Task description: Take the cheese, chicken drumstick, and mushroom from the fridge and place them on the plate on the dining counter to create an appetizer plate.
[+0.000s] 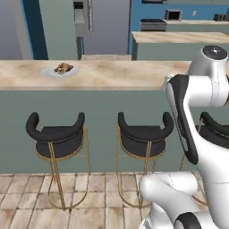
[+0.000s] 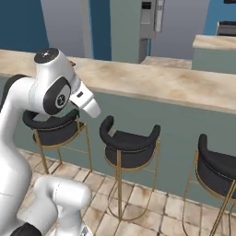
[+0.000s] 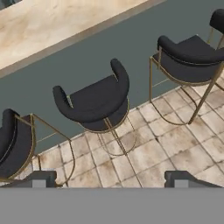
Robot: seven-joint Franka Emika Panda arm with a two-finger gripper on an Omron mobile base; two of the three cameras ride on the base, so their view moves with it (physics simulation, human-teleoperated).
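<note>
Tool [image 3: 109, 177]: fingertips wide apart, empty, above stools [image 3: 94, 103] and tiled floor.
Plate [image 1: 59, 72]: on dining counter [image 1: 112, 74], left part.
Chicken drumstick [image 1: 63, 68]: lying on plate.

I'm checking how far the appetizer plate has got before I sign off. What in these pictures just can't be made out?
- Left base view: an orange-brown piece lies on the plate; too small and far to tell whether cheese or mushroom is there too.
- Right base view: the arm covers most of the plate.
- Hand view: the tool stands open; nothing is between its fingertips.
</note>
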